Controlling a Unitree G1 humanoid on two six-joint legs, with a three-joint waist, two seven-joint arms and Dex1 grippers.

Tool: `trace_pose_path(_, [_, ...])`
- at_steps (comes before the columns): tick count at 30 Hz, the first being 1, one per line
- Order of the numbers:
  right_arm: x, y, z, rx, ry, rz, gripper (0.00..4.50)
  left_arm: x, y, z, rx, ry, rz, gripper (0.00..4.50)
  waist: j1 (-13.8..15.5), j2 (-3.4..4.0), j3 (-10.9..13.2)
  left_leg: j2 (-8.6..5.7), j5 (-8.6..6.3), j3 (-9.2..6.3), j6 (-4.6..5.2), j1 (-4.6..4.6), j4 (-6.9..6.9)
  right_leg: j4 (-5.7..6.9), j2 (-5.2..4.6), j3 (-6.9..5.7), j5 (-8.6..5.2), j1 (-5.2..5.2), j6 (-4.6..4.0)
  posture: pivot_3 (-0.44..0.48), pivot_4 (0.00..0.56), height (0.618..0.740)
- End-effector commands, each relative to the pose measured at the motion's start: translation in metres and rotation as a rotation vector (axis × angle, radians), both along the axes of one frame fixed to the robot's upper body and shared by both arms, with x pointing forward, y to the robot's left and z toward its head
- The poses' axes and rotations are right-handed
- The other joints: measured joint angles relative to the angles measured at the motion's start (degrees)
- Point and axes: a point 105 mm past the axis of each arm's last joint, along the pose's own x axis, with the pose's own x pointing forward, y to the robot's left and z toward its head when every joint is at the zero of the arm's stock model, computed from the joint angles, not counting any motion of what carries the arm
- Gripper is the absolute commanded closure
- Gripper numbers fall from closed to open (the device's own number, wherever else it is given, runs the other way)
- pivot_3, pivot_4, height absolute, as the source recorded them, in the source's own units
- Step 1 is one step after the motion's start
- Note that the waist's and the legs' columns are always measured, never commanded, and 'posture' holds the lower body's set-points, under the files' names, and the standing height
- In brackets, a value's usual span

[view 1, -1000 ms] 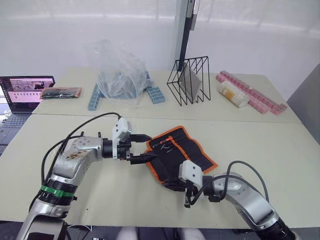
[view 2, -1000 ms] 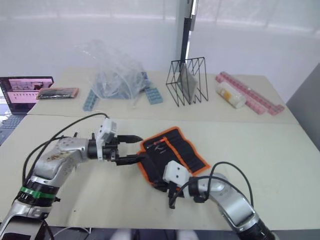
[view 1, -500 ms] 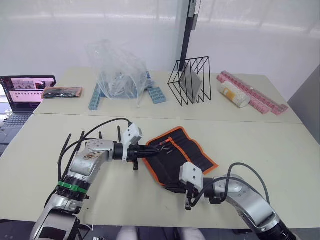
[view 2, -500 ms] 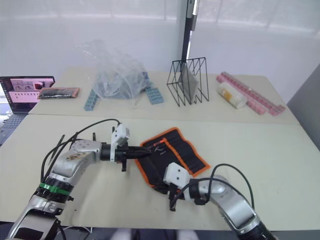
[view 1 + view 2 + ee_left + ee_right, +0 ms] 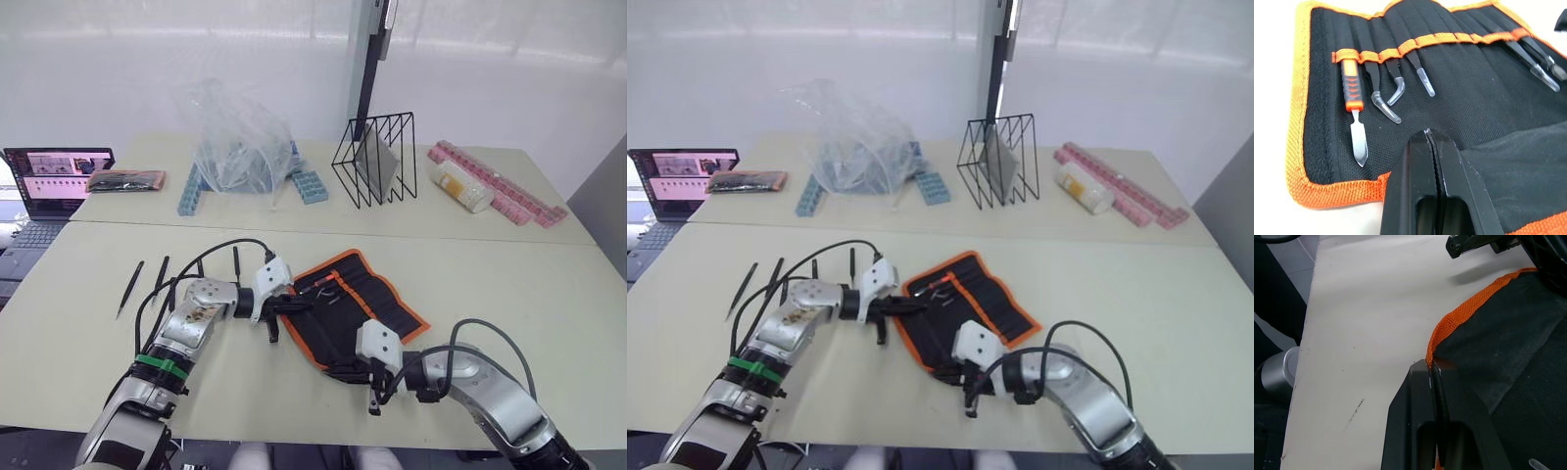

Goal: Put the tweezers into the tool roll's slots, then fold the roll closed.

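Tweezers (image 5: 129, 288) lie loose left of roll (image 5: 355, 305) | left gripper (image 5: 1429, 134) closed, empty, over roll, short of slots (image 5: 1415, 46) | right gripper (image 5: 1430, 366) pinches roll's orange edge | advice: hold roll flat, fetch tweezers singly.

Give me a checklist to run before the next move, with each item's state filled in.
1. All tweezers slotted: not ok, four lie loose on the table.
2. The roll lies open, inner face up: ok.
3. Free slots: ok, several in the middle stand empty.
4. The right gripper holds the roll: ok, shut on its orange trim.
5. The left gripper ready to pick: not ok, shut over the roll, no tweezers in it.
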Motion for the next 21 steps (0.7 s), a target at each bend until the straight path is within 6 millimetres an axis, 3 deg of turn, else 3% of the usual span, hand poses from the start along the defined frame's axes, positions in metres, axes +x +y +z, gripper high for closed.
trace_pose_path(1, [0.002, 0.000, 0.013, 0.045, -0.001, -0.010, 4.22, -0.008, 0.008, -0.030, 0.067, 0.078, 0.023, 4.49, 0.0, -0.01, 0.0, 0.00, 0.00, 0.00, 0.00, 0.02, 0.00, 0.00, 0.00, 0.00, 0.00, 0.01, 0.00, 0.000, 0.150, 0.720])
trace_pose_path(5, [0.013, -0.002, 0.030, 0.116, 0.025, -0.053, 2.97, -0.009, 0.009, -0.034, 0.076, 0.076, 0.022, 4.50, -0.2, -0.01, 0.0, 0.00, 0.00, 0.00, 0.00, 0.08, 0.00, 0.06, 0.00, 0.02, 0.00, 0.04, 0.00, 0.000, 0.150, 0.720])
trace_pose_path(7, [0.018, 0.000, 0.050, 0.218, 0.063, -0.066, 2.31, -0.009, 0.009, -0.034, 0.075, 0.071, 0.024, 4.50, -0.2, -0.01, 0.0, 0.00, 0.00, 0.00, 0.00, 0.13, 0.00, 0.06, 0.00, 0.02, 0.00, 0.10, 0.00, 0.000, 0.150, 0.720])
trace_pose_path(10, [0.031, 0.006, 0.067, 0.327, 0.113, -0.095, 2.31, -0.008, 0.010, -0.032, 0.075, 0.061, 0.025, 4.50, -0.2, 0.01, -0.1, 0.01, 0.00, -0.01, 0.00, 0.15, 0.00, 0.07, 0.02, 0.03, 0.00, 0.13, 0.00, 0.000, 0.150, 0.720])
trace_pose_path(13, [0.049, 0.017, 0.054, 0.278, 0.110, -0.154, 2.31, -0.007, 0.010, -0.030, 0.073, 0.049, 0.024, 4.50, -0.2, 0.00, -0.1, 0.01, 0.00, -0.01, 0.00, 0.16, 0.00, 0.07, 0.02, 0.03, 0.00, 0.13, 0.00, 0.000, 0.150, 0.720])
trace_pose_path(19, [0.064, 0.031, 0.026, 0.229, 0.103, -0.193, 4.20, -0.004, 0.010, -0.022, 0.057, 0.025, 0.027, 4.50, -0.2, 0.01, -0.1, 0.00, 0.00, 0.00, 0.00, 0.08, 0.00, 0.08, 0.02, 0.04, 0.00, 0.02, 0.00, 0.000, 0.150, 0.720])
trace_pose_path(21, [0.066, 0.031, 0.021, 0.219, 0.097, -0.197, 4.46, -0.003, 0.011, -0.019, 0.054, 0.018, 0.027, 4.50, -0.2, 0.01, -0.1, 0.00, 0.00, 0.00, 0.01, 0.08, 0.00, 0.08, 0.02, 0.05, 0.01, 0.02, 0.00, 0.000, 0.150, 0.720])
